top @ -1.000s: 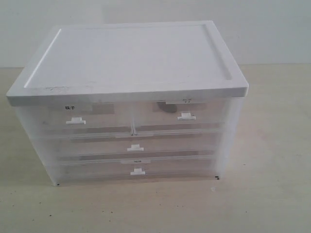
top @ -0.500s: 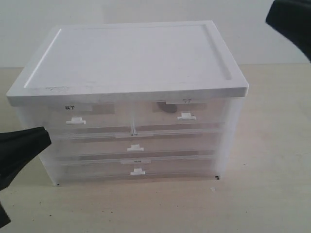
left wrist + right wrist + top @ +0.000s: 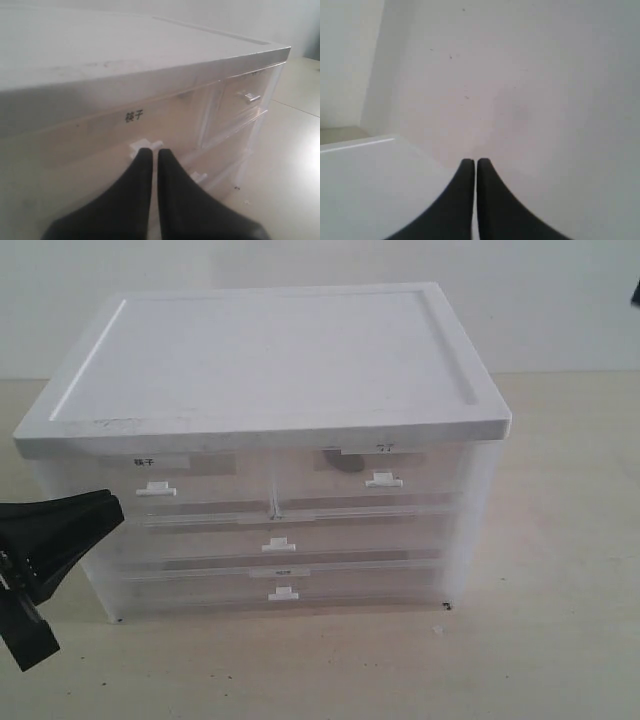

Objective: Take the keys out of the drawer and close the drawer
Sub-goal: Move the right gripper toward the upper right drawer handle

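Note:
The drawer [image 3: 370, 480] is the upper right half-width one of the translucent cabinet, with a faint label and a white tab handle [image 3: 383, 480]; it stands closed. A dark blur [image 3: 342, 460] shows through its front; the keys cannot be made out clearly. In the left wrist view the drawer [image 3: 242, 102] lies further along the cabinet's front. My left gripper [image 3: 112, 508] is shut and empty, low at the cabinet's left front corner, its tips [image 3: 151, 151] just before the bold-labelled drawer's tab [image 3: 145, 145]. My right gripper [image 3: 472, 162] is shut, empty, high at the exterior view's right edge.
The cabinet has a white lid [image 3: 270, 360], an upper left half-width drawer with a bolder label [image 3: 145, 462], and two full-width drawers [image 3: 280, 545] [image 3: 283, 592] below, all closed. It stands on a beige table [image 3: 560, 620] before a pale wall [image 3: 520, 75].
The left gripper has come into view and moved right, closer to the cabinet's left corner. The right gripper appeared at the top right, then drew back almost out of the exterior view.

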